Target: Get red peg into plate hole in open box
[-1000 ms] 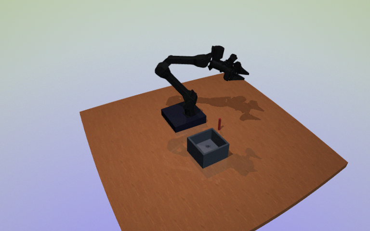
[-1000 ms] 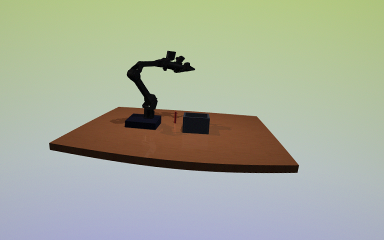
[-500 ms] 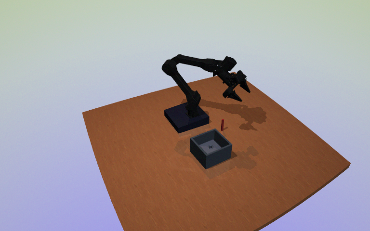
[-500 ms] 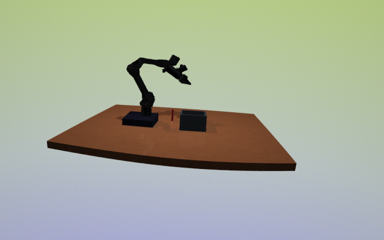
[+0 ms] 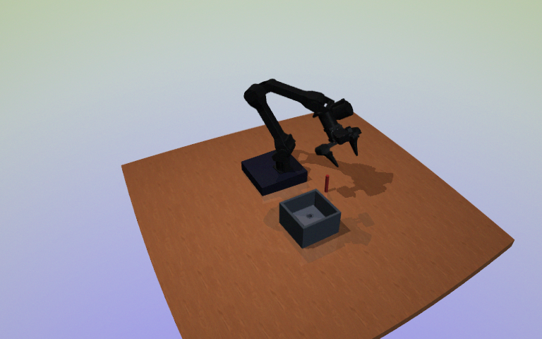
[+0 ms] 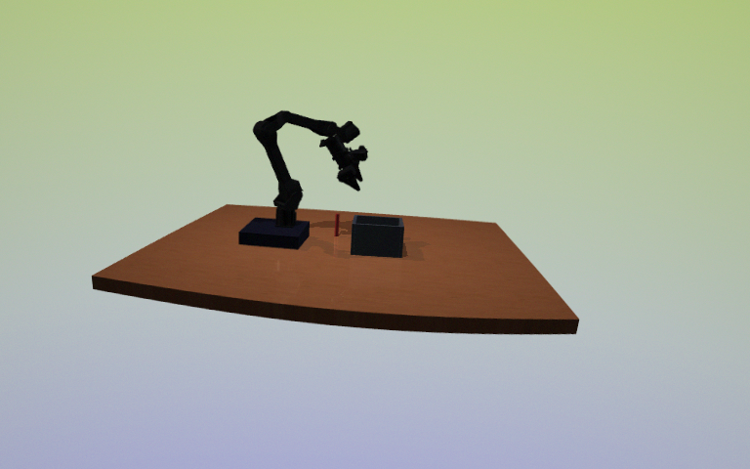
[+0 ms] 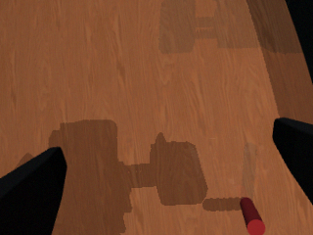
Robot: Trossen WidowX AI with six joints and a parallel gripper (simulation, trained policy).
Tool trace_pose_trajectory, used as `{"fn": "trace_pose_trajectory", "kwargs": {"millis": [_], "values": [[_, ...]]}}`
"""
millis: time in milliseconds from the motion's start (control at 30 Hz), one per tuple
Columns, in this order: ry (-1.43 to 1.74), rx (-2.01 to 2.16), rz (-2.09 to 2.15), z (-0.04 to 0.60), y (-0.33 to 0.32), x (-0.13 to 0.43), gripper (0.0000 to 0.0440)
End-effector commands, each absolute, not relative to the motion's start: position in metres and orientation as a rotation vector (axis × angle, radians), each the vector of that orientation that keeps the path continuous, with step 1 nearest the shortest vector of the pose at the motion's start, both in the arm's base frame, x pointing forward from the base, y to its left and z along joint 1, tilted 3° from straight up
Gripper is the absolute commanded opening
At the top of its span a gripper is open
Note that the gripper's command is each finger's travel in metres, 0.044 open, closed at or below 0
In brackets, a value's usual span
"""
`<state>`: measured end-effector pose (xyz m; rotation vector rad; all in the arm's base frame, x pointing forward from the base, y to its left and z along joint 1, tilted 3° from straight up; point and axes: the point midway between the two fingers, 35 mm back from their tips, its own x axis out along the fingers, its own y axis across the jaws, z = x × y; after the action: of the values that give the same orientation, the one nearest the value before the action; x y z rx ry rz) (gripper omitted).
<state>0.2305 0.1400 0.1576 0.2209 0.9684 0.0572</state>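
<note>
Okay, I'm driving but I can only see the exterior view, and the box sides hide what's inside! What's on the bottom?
Observer: From the top view, the box has a pale plate at the bottom, with a small dark hole and no peg in it.
Operator: Cool! Is the red peg right in the middle of my gripper's gap?
Observer: No. In the wrist view the gripper is wide open, and the red peg shows low in the picture, nearer the finger on the picture's right.
</note>
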Motion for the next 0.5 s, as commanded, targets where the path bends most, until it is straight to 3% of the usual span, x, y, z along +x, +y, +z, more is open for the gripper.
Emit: {"fn": "trace_pose_trajectory", "kwargs": {"millis": [0,467], "values": [[1.038,0.26,-0.019,0.144,0.133,0.225,0.044],[1.28,0.434,-0.418,0.093,0.103,0.196,0.0439]]}}
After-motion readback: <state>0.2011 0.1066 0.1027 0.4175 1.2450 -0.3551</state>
